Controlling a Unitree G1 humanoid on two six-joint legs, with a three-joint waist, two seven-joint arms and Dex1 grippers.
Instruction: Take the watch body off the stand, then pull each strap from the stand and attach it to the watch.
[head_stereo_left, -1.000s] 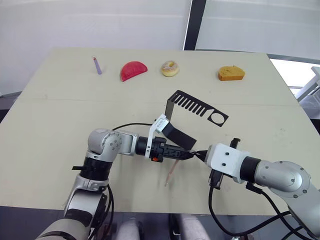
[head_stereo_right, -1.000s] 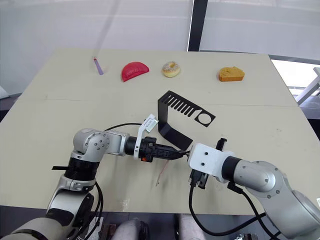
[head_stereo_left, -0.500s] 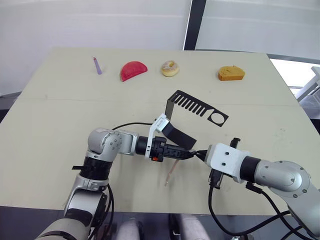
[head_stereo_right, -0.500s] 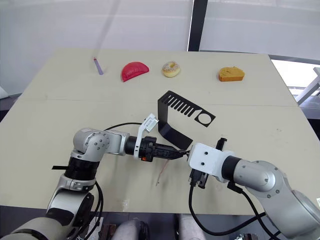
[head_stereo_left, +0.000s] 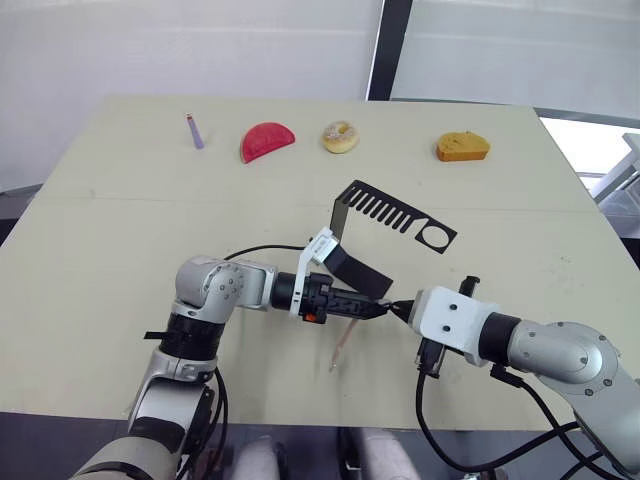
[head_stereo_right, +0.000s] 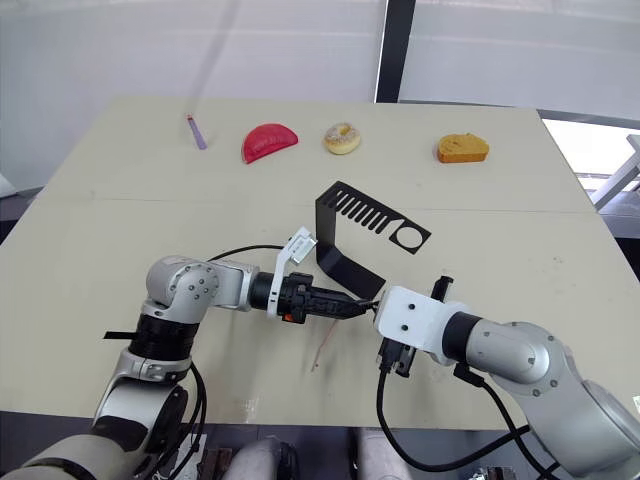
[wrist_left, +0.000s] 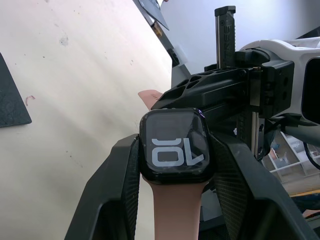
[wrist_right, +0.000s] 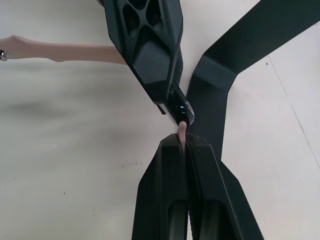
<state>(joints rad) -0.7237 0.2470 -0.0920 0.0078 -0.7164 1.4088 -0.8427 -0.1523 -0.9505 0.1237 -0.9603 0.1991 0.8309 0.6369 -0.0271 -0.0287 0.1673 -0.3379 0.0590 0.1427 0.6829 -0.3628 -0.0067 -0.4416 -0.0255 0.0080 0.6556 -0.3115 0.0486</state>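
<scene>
In the left eye view, the left gripper (head_stereo_left: 375, 309) and right gripper (head_stereo_left: 403, 310) are seen tip to tip just in front of the stand (head_stereo_left: 385, 220), whose slots are bare; one strap (head_stereo_left: 342, 348) hangs toward the table (head_stereo_left: 100, 240).

In the left wrist view, the watch body (wrist_left: 173, 146) is clamped between the left fingers (wrist_left: 116, 172), screen up, with that strap already joined at its near end; its free end faces the right gripper.

In the right wrist view, the second strap (wrist_right: 182, 131) is pinched end-on between nearly closed fingers (wrist_right: 162, 200), its long axis aimed into the watch's open slot; the seating is judged unfinished.
</scene>
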